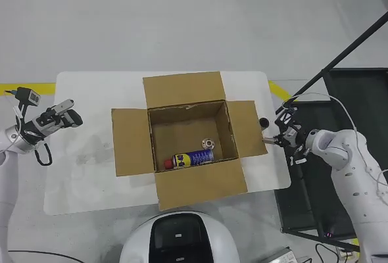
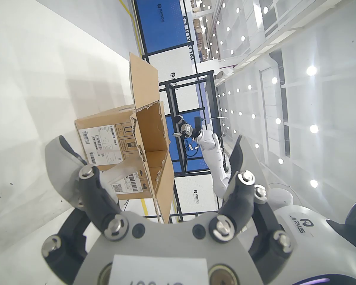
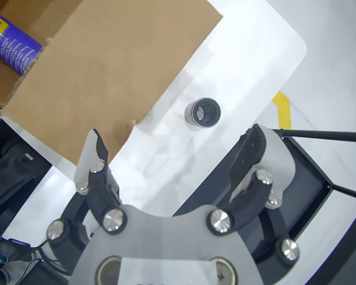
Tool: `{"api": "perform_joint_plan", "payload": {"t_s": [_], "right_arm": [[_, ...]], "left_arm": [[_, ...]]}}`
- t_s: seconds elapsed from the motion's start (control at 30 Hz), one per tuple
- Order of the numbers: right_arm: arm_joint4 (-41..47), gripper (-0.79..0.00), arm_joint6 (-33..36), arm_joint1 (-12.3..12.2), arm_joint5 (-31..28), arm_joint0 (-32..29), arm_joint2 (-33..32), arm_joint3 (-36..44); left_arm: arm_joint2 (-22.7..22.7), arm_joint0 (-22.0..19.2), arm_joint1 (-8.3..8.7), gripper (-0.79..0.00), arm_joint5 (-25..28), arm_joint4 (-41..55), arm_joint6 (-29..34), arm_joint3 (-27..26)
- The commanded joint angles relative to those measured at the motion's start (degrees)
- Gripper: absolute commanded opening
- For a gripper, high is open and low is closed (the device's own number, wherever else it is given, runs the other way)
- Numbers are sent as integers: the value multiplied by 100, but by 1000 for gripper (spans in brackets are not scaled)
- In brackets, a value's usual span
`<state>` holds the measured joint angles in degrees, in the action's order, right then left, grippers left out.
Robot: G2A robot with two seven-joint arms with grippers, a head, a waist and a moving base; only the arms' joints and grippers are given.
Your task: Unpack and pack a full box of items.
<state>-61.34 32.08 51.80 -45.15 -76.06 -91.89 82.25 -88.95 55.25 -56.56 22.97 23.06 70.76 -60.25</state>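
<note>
**Two items in the box [image 1: 181, 128], one out beside it**

Both grippers are released and hold nothing. The left gripper [image 1: 74, 113] hangs over the left edge of the table [image 1: 89, 171], at the left middle of the top view, well apart from the box. Its fingers [image 2: 65, 152] are spread wide and point toward the box's labelled side. The right gripper [image 1: 277, 126] hangs at the table's right edge, right of centre in the top view. Its fingers [image 3: 249, 146] are also spread, and its wrist view looks down on a short black cylinder [image 3: 203, 113].

The cylinder stands upright on the table just beside the box's right flap [image 1: 250, 128], not touching it. The box sits mid-frame in the top view with all four flaps folded out. Inside, a blue and yellow can [image 1: 189, 158] lies on its side along the wall nearer the bottom of the frame. A small round metal part [image 1: 207, 141] lies just above the can, apart from it. A black rack [image 1: 358, 131] stands at the right of the frame beside the table.
</note>
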Motion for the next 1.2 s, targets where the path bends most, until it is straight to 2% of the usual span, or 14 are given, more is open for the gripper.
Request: {"api": "perform_joint_plan", "payload": {"t_s": [0.0,0.23,0.57,0.9,1.17], "right_arm": [[28,0,6,9,50,63,79,-196],[-165,0,120,63,211,498,592,-656],[-498,0,-134,175,370,1234,1252,-1429],[-769,0,-455,220,495,1640,1498,-2111],[-680,0,-599,361,655,2104,1908,-2609]], "left_arm": [[0,0,0,0,0,0,0,0],[0,0,0,0,0,0,0,0],[0,0,0,0,0,0,0,0],[0,0,0,0,0,0,0,0],[0,0,0,0,0,0,0,0]]}}
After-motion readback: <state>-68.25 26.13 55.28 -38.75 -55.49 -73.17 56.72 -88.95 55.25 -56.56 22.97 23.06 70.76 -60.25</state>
